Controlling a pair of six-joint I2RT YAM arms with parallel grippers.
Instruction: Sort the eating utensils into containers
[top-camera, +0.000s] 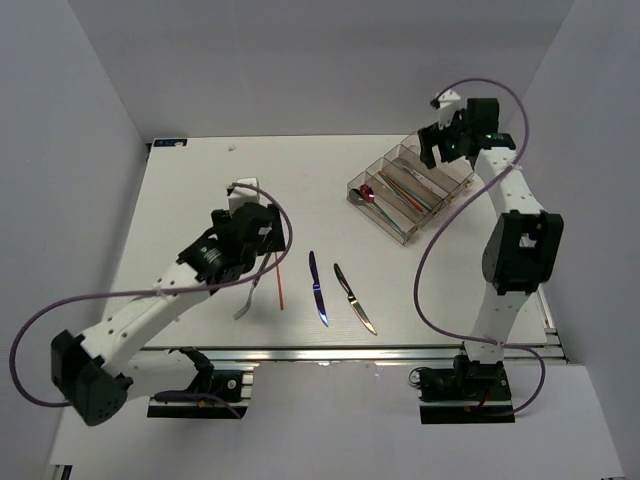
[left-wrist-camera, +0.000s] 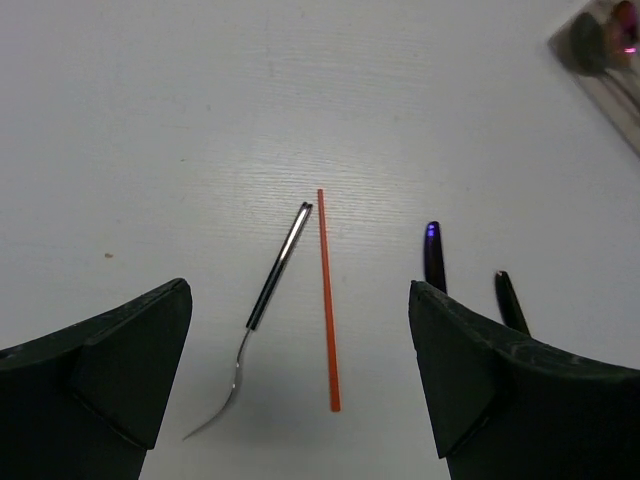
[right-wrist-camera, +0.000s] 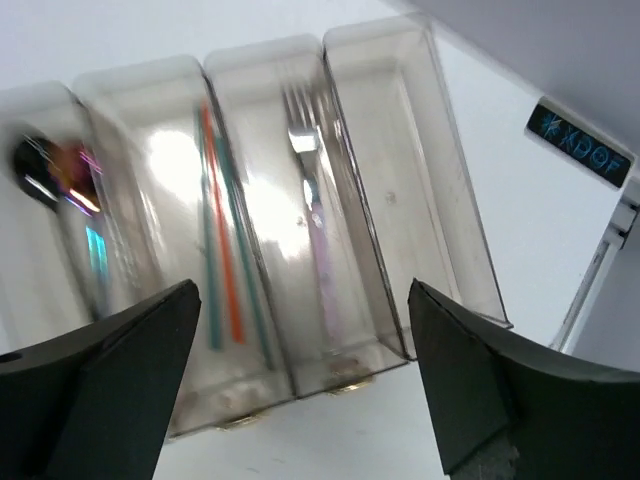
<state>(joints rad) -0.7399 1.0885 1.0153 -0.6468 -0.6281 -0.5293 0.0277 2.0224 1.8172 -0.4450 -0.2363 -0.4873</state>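
Tabletop (left-wrist-camera: 150, 120) bears orange chopstick (left-wrist-camera: 327, 300) beneath left claw (left-wrist-camera: 298, 290).

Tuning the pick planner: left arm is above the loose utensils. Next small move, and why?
Probably shift the left end effector slightly toward the orange chopstick, then descend. It hangs open with the chopstick and the fork both inside its span, so a straight drop may catch both.

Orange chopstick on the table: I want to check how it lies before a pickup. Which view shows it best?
Left wrist: the chopstick lies whole, large and sharp, mid-frame. Top external shows it only as a thin short line. Right wrist misses it.
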